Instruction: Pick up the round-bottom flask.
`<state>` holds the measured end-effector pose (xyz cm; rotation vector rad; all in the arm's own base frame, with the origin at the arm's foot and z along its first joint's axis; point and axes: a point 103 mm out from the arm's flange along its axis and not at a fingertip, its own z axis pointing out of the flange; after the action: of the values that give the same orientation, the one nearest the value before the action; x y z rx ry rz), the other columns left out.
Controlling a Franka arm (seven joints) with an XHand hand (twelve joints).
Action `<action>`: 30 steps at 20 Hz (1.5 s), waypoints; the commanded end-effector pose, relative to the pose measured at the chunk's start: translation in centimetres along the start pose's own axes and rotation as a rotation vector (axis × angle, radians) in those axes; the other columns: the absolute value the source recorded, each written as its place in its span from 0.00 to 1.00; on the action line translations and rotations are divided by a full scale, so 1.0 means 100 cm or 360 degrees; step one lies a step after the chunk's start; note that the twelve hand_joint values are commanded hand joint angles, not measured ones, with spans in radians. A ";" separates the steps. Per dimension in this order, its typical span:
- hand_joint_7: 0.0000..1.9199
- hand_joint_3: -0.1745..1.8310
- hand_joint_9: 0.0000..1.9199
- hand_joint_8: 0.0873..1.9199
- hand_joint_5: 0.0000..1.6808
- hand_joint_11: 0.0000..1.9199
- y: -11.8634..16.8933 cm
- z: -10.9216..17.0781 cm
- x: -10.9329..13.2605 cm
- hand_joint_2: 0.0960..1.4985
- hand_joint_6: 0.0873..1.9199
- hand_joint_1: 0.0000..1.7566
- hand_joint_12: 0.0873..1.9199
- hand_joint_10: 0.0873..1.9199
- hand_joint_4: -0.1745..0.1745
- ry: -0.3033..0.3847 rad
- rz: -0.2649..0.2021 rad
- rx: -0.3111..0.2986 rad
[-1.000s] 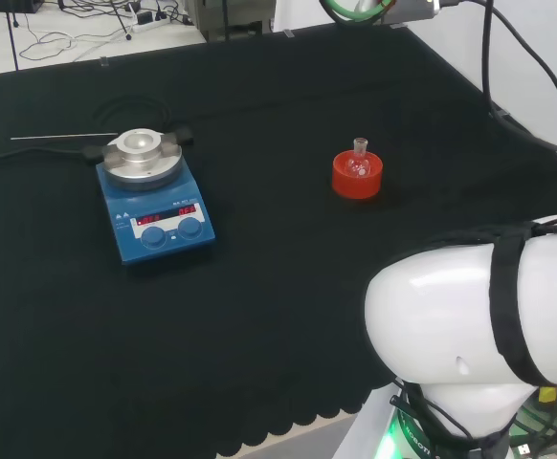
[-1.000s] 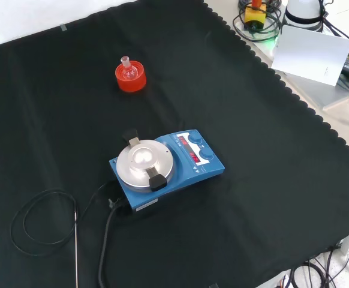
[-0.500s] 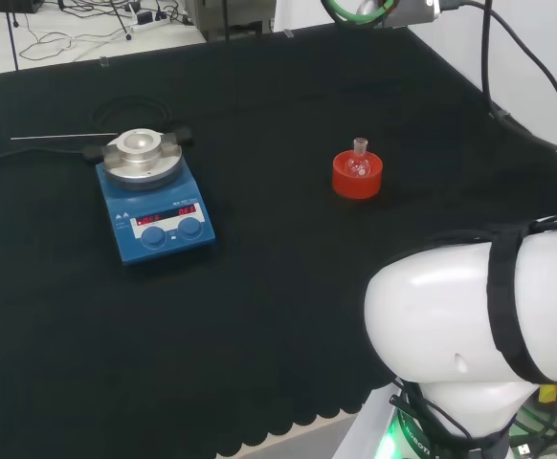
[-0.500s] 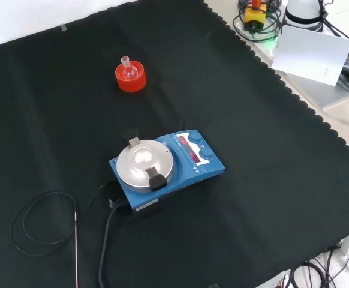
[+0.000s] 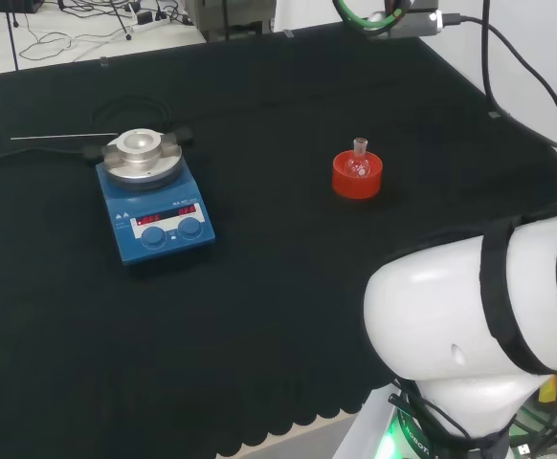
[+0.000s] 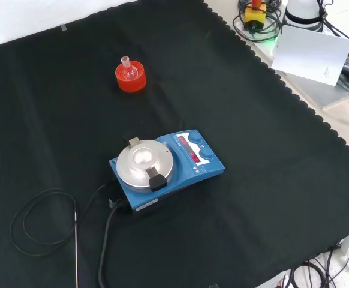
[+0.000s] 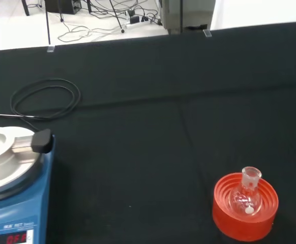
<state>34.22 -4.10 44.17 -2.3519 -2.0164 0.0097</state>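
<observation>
Round-bottom flask (image 7: 246,195) sits neck-up in its red ribbed stand (image 7: 245,207) (alone on the cloth, apart from the stirrer (image 5: 155,208)), ahead of the wrist camera; whether the fingers are spread or curled, I cannot tell.

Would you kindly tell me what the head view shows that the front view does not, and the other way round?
The head view has the arm's big white link at its right. The front view has a white sheet of paper beyond the cloth's scalloped edge and the whole coil of black cable beside the thin metal probe. Both share the round-bottom flask upright in its red ribbed stand, and the blue stirrer plate on the black cloth.
</observation>
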 end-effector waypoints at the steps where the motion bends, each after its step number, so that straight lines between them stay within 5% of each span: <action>1: 0.09 0.23 0.17 0.27 0.20 0.06 0.057 0.039 -0.053 0.79 0.12 0.13 0.70 0.29 0.53 0.0074 0.0052 0.0027; 10: 0.10 0.23 0.19 0.27 0.23 0.07 0.123 0.098 -0.101 0.76 0.07 0.15 0.70 0.29 0.49 0.0173 0.0096 0.0124; 13: 0.11 0.21 0.20 0.28 0.23 0.08 0.136 0.126 -0.111 0.68 0.06 0.27 0.70 0.30 0.49 0.0194 0.0098 0.0168; 30: 0.12 0.38 0.23 0.29 0.28 0.10 0.165 0.235 -0.141 0.45 0.00 0.43 0.71 0.30 0.51 0.0335 0.0206 0.0306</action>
<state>44.97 -16.75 28.26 -2.2767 -1.7955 0.0607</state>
